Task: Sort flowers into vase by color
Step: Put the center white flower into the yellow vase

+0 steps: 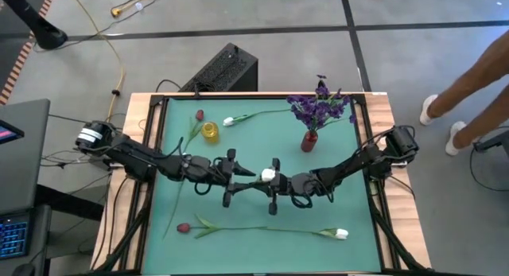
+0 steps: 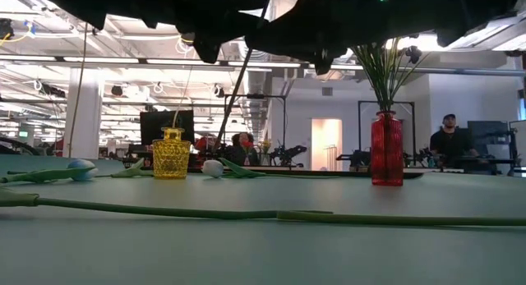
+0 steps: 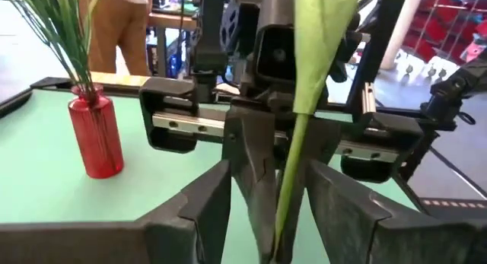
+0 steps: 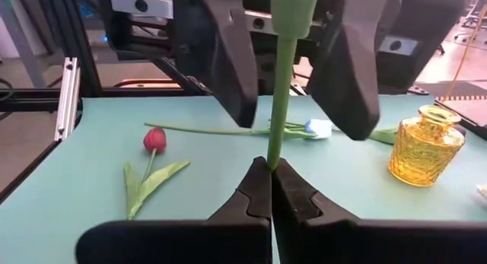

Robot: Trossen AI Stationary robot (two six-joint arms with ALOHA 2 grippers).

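Over the middle of the green table my two grippers meet. My right gripper [image 4: 272,166] is shut on the thin green stem of a white tulip [image 1: 269,174]. My left gripper [image 3: 268,169] faces it, open, one finger on each side of that stem without touching it. A yellow vase [image 1: 209,132] stands far left. A red vase [image 1: 309,141] holds the purple spray [image 1: 320,107]. A red tulip [image 1: 199,115] and a white tulip [image 1: 238,118] lie flat by the far edge. Another red tulip [image 1: 184,227] and white tulip [image 1: 340,234] lie near the front edge. My right gripper pinches the tulip's stem [image 4: 274,151] between its two fingertips. The fingers come roughly level from the table's right side and lie across the stem. The flower is lifted clear of the table, and its stem runs on between my left gripper's open fingers [image 4: 228,58].
A black box [image 1: 225,68] sits on the floor beyond the far edge. A person's legs [image 1: 469,93] show to the right of the table. Bare green mat [image 1: 262,204] lies between the arms and the front flowers.
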